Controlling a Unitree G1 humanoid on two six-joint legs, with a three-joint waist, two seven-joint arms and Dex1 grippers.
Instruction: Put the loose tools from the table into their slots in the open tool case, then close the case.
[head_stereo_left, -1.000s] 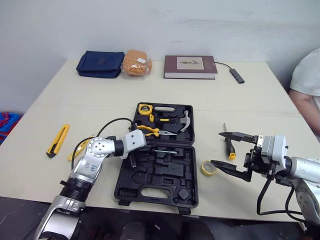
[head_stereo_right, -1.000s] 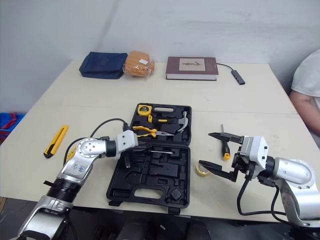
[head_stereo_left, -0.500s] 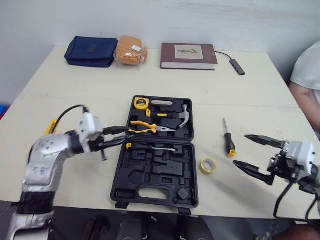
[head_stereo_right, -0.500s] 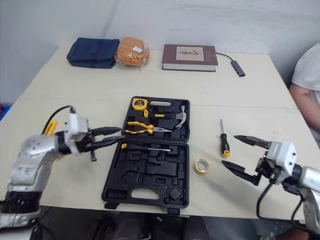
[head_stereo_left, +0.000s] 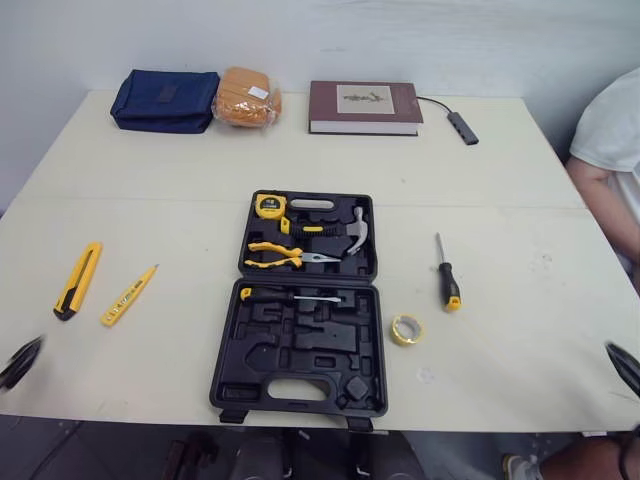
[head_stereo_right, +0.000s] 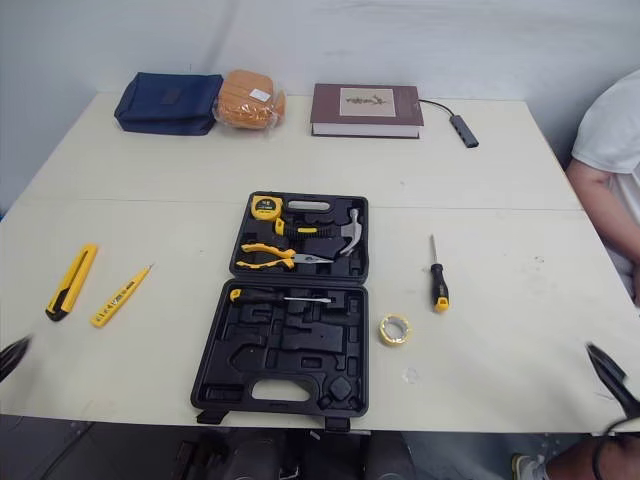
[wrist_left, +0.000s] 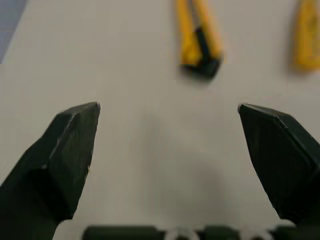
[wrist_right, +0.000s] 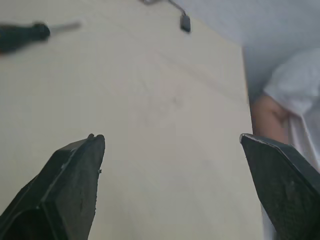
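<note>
Since left claw (wrist_left: 167, 110), right claw (wrist_right: 172, 137) both gape empty, well off open black plastic tool case (head_stereo_left: 310, 350): flat yellow utility knife (head_stereo_left: 78, 283) left of case may skid under pinch.

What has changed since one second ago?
Both arms pulled back outward: the left gripper from over the tool case to the left edge of the table, the right gripper from beside the tape roll to the right edge, both open and empty. The case, screwdriver, tape roll and utility knife lie as before.
</note>
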